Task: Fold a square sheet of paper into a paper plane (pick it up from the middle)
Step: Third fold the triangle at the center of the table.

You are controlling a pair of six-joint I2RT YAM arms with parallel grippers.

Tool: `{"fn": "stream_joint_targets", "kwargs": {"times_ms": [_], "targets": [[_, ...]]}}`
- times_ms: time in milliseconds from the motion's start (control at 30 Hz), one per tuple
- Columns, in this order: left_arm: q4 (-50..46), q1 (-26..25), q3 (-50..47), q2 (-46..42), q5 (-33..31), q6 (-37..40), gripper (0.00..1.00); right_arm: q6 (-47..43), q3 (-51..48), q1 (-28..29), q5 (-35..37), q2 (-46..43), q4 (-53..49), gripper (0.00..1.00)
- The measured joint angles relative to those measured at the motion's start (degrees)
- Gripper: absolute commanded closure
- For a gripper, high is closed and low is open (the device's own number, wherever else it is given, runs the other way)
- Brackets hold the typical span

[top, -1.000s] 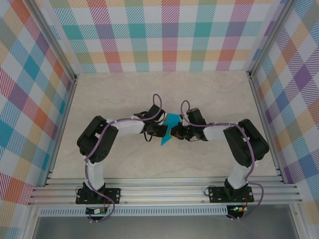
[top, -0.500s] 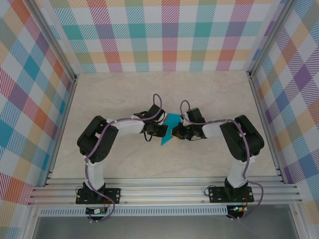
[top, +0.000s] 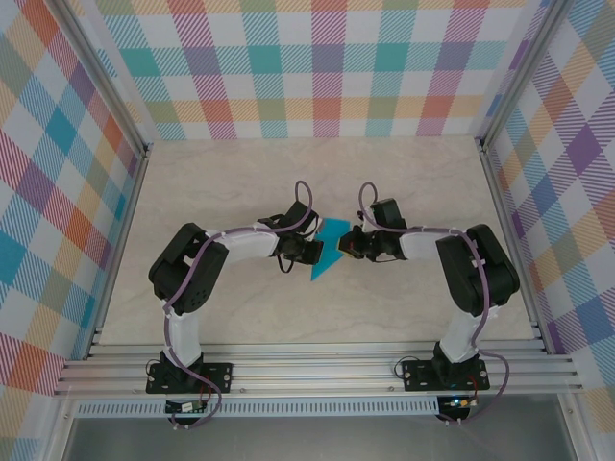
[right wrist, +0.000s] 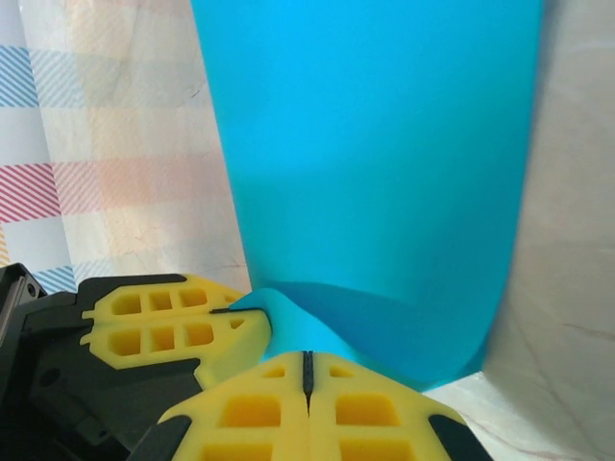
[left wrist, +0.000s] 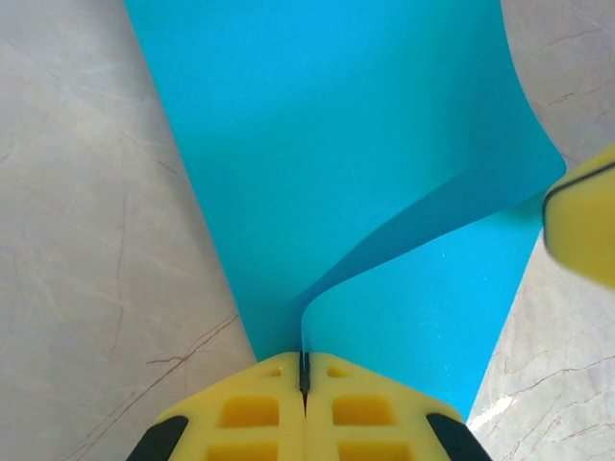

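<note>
square sheet of paper (left wrist: 336,144) is pinched by the left arm only. My read: that way a crease can be worked against one fixed grip rather than flat on the table (left wrist: 86,240). left gripper (left wrist: 304,360): pads clenched with no gap, and a thin fold of teal runs straight into the seam between them. From there the sheet fans out directly ahead of its fingertips, widening as it goes, with one flap curling over toward that gripper's right. right gripper (right wrist: 307,357): shut with nothing in its seam, a teal ridge passing behind its fingertips and the sheet rising straight ahead of it. Its wrist view has the left gripper's pads (right wrist: 173,331) just to its left and slightly ahead, closed on the end of that same ridge, so the two sets of fingertips sit just beside each other. Judgement: a grip like this holds the sheet near its middle, as the task asks, and leaves the outer area free to swing for the fold. From above, the paper sits between the two grippers, its pointed end trailing back toward the arm bases. Can't tell if that tip touches the table. Left of the sheet, in the right gripper's view: plaid wall (right wrist: 96,144).
</note>
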Motion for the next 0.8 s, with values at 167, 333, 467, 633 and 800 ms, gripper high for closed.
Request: {"fn": "stream_joint_targets", "kwargs": {"times_ms": [167, 333, 467, 633, 800], "targets": [[0.0, 0.0, 0.0, 0.1, 0.0, 0.0, 1.0, -0.6, 0.1, -0.9, -0.2, 1.0, 0.0, 1.0], [-0.3, 0.0, 0.2, 0.1, 0.0, 0.0, 1.0, -1.7, 1.0, -0.9, 0.7, 3.1, -1.4, 1.0], [-0.2, 0.0, 0.2, 0.2, 0.0, 0.2, 1.0, -2.3, 2.3, -0.9, 2.0, 4.2, -3.8, 1.0], [-0.1, 0.0, 0.2, 0.2, 0.0, 0.2, 1.0, -2.8, 3.6, -0.9, 2.6, 4.4, -5.9, 1.0], [-0.1, 0.0, 0.2, 0.2, 0.0, 0.2, 1.0, -3.0, 3.7, -2.6, 1.0, 3.7, -6.5, 1.0]]}}
